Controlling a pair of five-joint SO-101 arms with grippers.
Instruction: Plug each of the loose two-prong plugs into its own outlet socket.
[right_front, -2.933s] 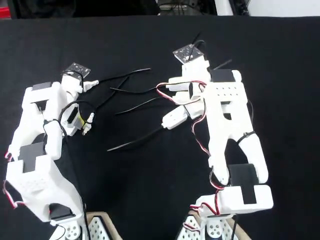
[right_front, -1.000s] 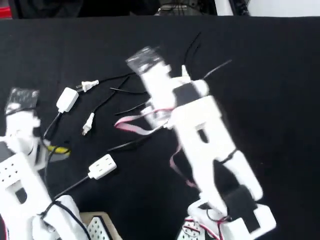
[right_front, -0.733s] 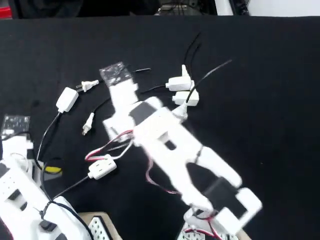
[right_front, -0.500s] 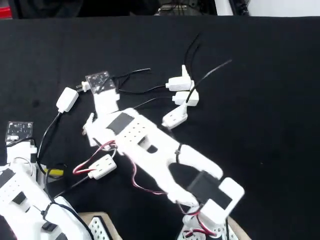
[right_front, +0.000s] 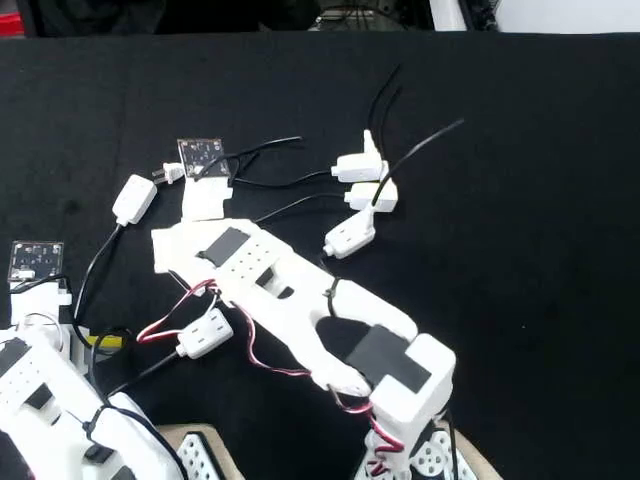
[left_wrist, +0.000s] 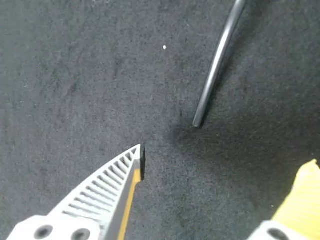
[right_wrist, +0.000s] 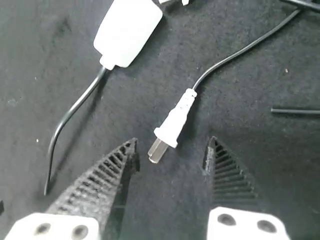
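Right wrist view shows right jaws apart over the loose plug; likely light, stiff, slippery; best gripped across its moulded body; left jaws apart too.

The bench had a black cover. Three white outlet sockets lay on it with black cords: the left socket, the front socket and the middle socket (two more white pieces lay close behind it). A loose plug lay just beside the left socket, and a second plug lay flat on the bench.
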